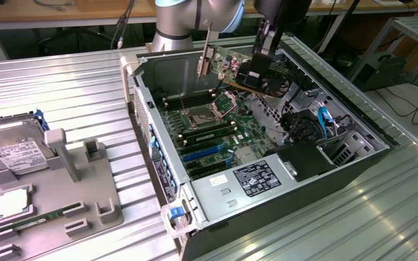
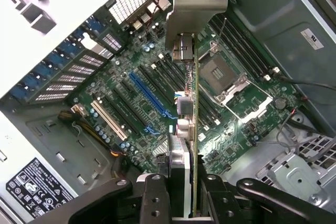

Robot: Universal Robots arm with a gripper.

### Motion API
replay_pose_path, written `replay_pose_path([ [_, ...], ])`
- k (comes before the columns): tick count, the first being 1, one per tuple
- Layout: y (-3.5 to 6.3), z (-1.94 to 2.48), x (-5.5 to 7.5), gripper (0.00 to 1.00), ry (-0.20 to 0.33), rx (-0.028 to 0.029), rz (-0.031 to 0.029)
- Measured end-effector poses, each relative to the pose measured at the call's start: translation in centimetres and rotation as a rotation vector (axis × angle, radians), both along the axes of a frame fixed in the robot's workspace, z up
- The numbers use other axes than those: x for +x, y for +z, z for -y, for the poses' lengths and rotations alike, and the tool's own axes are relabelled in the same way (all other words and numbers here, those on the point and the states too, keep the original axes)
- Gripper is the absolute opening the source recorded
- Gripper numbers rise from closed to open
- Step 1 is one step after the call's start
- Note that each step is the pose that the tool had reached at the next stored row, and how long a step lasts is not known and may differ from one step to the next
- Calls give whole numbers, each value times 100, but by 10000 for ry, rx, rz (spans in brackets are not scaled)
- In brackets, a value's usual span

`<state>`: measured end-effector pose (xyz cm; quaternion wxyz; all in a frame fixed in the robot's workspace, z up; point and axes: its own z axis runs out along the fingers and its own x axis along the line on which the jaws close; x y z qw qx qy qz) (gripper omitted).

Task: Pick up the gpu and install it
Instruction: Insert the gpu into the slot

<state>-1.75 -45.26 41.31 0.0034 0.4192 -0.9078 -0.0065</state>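
End effector point(image 2: 181, 199) is clamped on the gpu point(image 2: 195, 129), the thin dark rectangular circuit card with the long silver metal bracket point(image 2: 197, 3). It holds the card on edge in the air over the open black computer case point(image 1: 354, 163) on the ribbed metal bench point(image 1: 63, 81). The grip sits near the middle, away from the bracket, presumably to keep bracket and connector edge free; the card is above the green motherboard point(image 2: 247, 129), not seated in the long blue slot point(image 2: 149, 95).

The gpu point(image 1: 227, 64) hangs above the motherboard point(image 1: 210, 129) (inside the case point(image 1: 303, 223)).
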Motion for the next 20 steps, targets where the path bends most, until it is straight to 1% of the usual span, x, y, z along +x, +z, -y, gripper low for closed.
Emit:
replay_pose_path([
  [13,-2,0,70,28,967,-2,-20],
  [20,-3,0,96,28,1694,-2,-28],
])
